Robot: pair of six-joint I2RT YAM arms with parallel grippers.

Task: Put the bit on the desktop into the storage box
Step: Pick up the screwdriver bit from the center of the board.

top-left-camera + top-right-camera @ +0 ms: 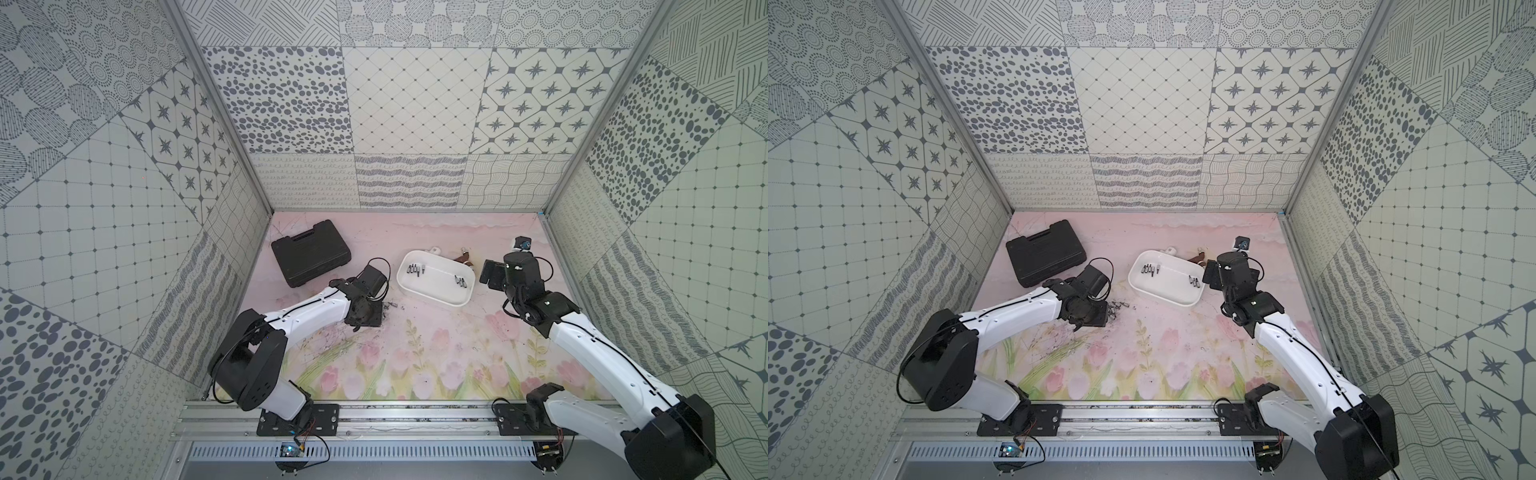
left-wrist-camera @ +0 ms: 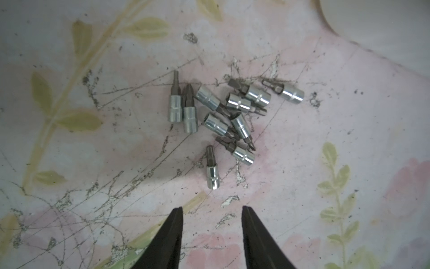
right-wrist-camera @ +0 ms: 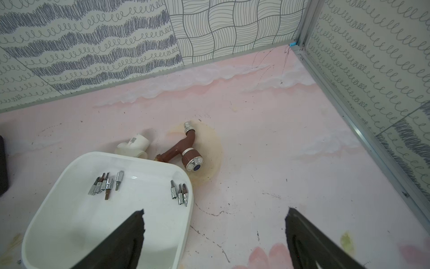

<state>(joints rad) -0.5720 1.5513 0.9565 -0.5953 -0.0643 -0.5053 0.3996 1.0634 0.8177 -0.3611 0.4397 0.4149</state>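
Now the left tool [image 2: 211, 208], jaws partly apart and empty, hovers near a heap of small chrome steel bits [image 2: 223, 111] on the pale pink tulip-printed bench [image 2: 93, 151]. Best, I judge, to straddle the lone bit [image 2: 212, 170] nearest it, clear of the tangle. The right wrist view shows the right tool [image 3: 215, 210] wide open, empty, at the edge of the white shallow plastic storage box [image 3: 104, 233] already holding bits.

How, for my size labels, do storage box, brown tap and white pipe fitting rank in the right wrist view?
Largest to smallest:
storage box
brown tap
white pipe fitting, partly hidden behind the box
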